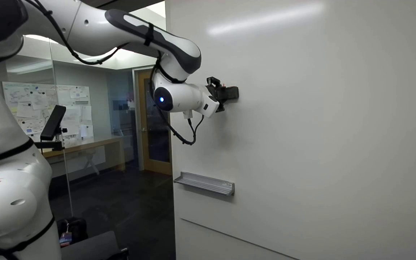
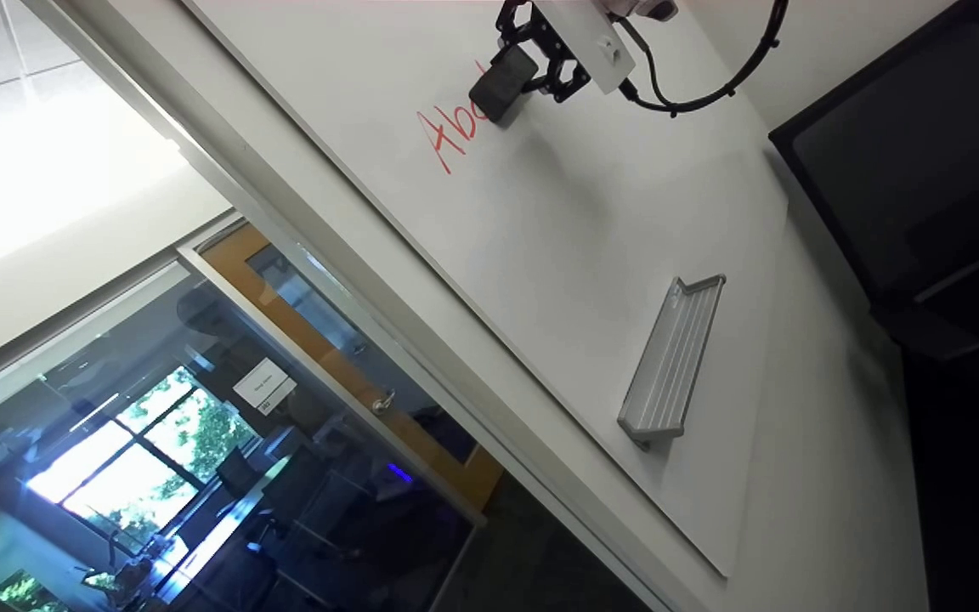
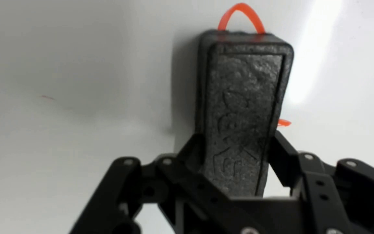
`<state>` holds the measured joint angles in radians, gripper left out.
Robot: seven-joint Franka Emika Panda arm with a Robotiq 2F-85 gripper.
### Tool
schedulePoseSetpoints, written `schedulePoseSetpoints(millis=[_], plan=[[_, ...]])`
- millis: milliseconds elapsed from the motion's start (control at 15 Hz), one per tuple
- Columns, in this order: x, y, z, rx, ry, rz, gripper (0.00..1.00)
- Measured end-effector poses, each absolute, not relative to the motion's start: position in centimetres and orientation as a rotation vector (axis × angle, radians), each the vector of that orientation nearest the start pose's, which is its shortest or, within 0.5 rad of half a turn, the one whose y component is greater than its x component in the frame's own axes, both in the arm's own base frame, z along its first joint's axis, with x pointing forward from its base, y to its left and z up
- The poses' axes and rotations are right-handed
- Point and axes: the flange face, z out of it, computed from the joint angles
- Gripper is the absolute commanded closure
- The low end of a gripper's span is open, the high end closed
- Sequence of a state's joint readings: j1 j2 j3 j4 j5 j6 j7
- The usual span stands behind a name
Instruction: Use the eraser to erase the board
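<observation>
Gripper clamps the black eraser by its long sides, left and right. Eraser sits at the board; touching or just off, cannot tell. Long axis runs near to far in the wrist view; red loop past the far end. Red letters left of it in an exterior view. Coming wipe likely wants that way, lengthwise.
</observation>
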<state>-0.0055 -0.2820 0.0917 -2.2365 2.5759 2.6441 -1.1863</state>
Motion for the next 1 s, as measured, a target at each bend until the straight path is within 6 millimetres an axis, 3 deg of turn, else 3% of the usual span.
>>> schedulePoseSetpoints(millis=[600, 1000], plan=[[49.9, 2.4, 53.1, -1.466, 0.798, -1.084, 0.7], [50.3, 1.9, 55.6, -1.452, 0.775, -1.11, 0.7]])
